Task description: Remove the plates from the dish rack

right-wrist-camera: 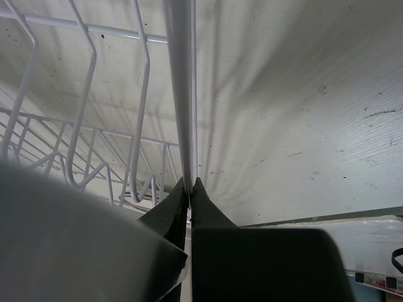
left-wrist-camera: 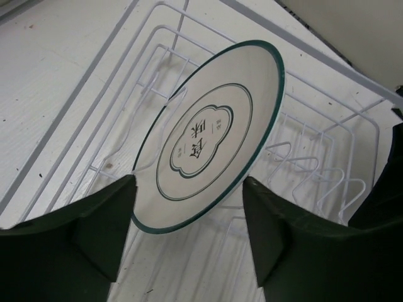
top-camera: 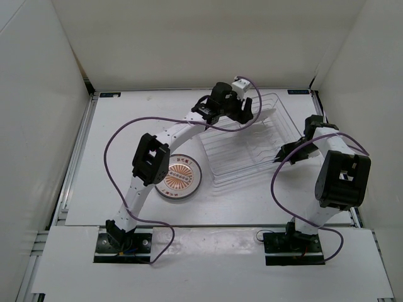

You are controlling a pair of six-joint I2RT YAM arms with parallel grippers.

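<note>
Looking down into a boxed-in cell: a flat matte white back wall (top-camera: 201, 38), a plain white left side wall (top-camera: 31, 138) and a plain white right side wall (top-camera: 374, 75) closing it in. The white rectangular bench (top-camera: 126, 119) spans the bottom, and close up it shows small dark specks and scuffs. A silver metal rail (top-camera: 70, 170) runs along its left edge. A white front panel (top-camera: 208, 264) lies nearest us. The light is soft and even, and faint streaked shadows (right-wrist-camera: 264, 82) fan across the bench.
</note>
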